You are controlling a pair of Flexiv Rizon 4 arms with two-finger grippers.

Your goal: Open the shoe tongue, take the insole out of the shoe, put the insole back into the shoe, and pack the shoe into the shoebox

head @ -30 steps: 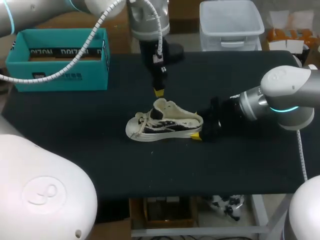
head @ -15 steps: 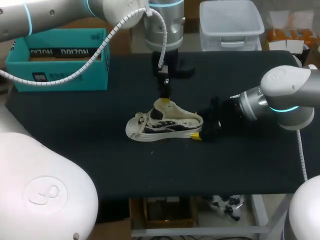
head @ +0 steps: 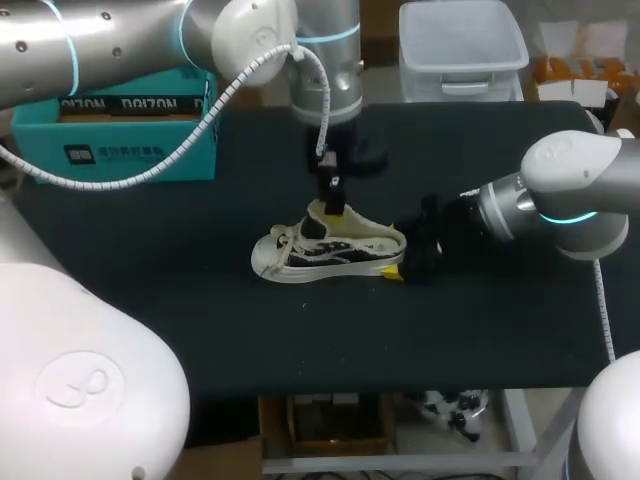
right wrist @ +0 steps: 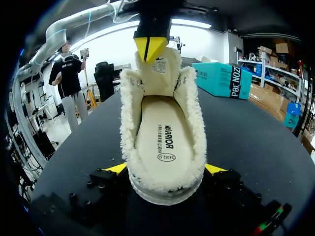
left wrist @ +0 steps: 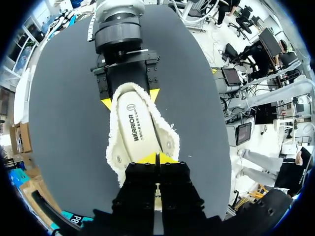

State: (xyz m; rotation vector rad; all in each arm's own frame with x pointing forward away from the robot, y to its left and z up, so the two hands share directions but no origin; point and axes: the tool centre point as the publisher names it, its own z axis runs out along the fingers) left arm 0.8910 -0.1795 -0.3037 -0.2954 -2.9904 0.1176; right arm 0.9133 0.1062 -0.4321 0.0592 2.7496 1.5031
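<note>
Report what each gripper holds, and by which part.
Right gripper clamps the shoe by its heel, a finger on each side. Left gripper pinches the tongue at its top edge.

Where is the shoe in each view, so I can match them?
Head view: shoe mid-table, toe toward my left.
Left wrist view: between the left hand and the right hand.
Right wrist view: heel between the right hand's fingers.
Shared landmark: right hand's yellow tips flanking the heel.
</note>
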